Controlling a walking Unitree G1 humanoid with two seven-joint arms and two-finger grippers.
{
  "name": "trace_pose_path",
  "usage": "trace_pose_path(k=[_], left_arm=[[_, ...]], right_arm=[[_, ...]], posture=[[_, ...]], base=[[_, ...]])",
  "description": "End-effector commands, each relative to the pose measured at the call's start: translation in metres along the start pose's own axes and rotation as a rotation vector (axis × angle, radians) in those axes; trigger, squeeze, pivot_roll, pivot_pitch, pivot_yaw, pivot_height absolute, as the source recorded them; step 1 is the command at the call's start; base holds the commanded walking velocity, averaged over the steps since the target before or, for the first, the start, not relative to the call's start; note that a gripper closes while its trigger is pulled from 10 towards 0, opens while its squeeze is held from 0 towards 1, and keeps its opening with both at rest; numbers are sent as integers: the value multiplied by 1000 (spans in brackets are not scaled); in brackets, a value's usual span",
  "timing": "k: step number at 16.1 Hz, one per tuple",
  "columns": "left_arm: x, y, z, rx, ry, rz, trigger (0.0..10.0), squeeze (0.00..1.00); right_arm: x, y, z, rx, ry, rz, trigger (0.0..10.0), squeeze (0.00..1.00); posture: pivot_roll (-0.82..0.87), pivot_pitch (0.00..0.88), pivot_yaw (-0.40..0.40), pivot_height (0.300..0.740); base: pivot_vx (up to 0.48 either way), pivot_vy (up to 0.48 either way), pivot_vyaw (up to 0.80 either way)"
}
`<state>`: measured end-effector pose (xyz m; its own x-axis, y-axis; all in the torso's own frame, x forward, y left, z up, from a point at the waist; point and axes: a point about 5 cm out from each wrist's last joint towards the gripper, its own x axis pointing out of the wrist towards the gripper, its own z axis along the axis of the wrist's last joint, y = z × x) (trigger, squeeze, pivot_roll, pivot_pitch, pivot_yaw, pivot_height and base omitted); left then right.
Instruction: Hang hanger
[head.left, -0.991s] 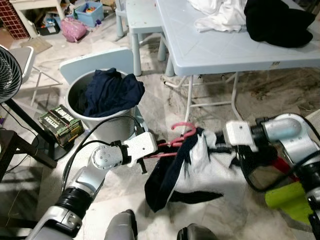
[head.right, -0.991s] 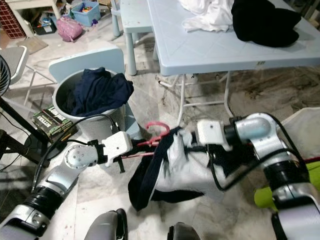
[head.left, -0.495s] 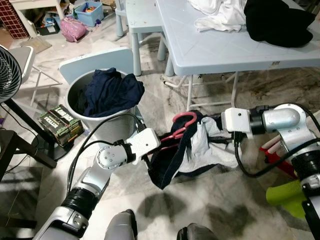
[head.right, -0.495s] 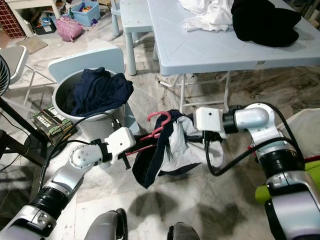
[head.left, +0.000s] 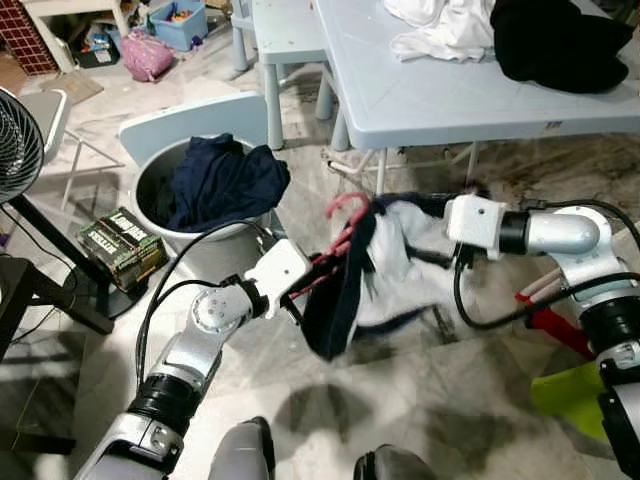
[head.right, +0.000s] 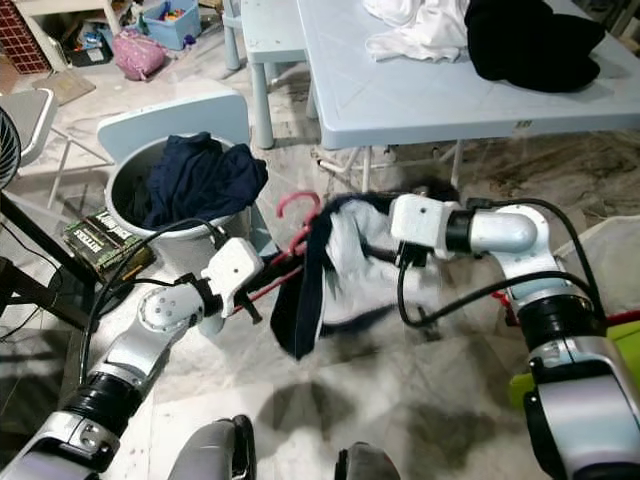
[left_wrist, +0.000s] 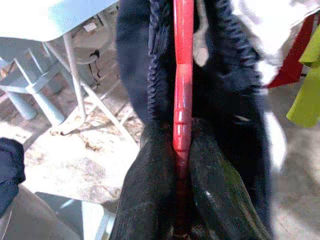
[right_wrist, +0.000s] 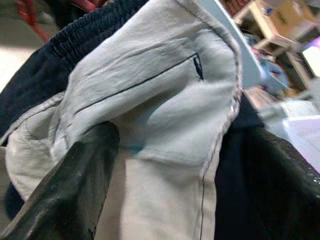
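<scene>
The left gripper is clamped on the red hanger, its bar between the fingers. The right gripper has pinched the garment draped on it, lifted higher than a second ago. Beyond, the grey bucket holds dark blue clothing.

Red-pink hanger, navy garment with pale grey-white lining, light blue table, black cloth and white cloth on it, grey bin holding navy clothing, lime-green item
</scene>
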<state>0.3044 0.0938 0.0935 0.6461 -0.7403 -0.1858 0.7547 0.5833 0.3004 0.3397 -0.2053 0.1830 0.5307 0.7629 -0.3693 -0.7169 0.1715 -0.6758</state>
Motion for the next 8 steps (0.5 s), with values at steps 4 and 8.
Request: trace_pose_path(k=[4,8], left_arm=[[0,5,10,20,-33,23,0,0],[0,12,13,-1,-39,93,0,0]], right_arm=[[-1,-21,4,-10,3,-175,10000,1000],[-6,-12,-9,78,53,-179,10000,1000]], posture=[[-44,136,-3,740],[-38,137,-6,740]], base=[[0,0,0],[0,0,0]])
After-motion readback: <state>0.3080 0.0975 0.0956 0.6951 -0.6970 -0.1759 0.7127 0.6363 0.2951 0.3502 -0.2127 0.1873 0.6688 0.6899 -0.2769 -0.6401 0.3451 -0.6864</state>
